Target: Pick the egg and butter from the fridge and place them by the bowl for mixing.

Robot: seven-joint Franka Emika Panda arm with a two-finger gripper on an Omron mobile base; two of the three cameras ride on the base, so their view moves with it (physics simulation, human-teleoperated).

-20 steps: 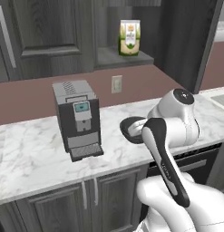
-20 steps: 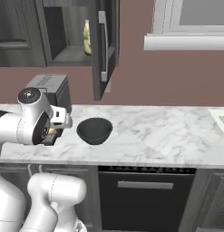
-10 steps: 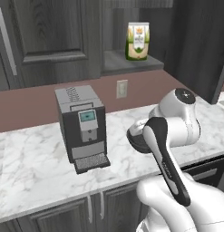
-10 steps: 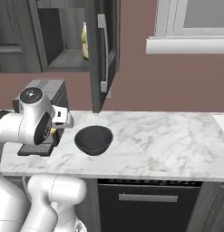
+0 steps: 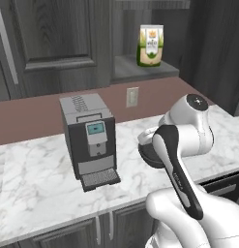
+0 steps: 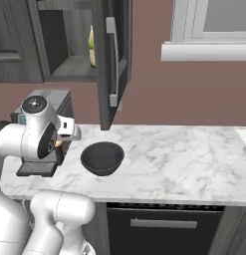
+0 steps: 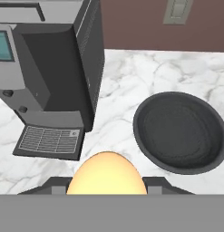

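End effector holds egg

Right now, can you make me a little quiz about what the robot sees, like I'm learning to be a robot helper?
1. True or false: the gripper holds the egg.
2. What stands beside the bowl on the counter? A toaster, B coffee machine, C kettle.
3. Fill in: the bowl is ____ inside.

Key: 1 true. 2 B. 3 empty.
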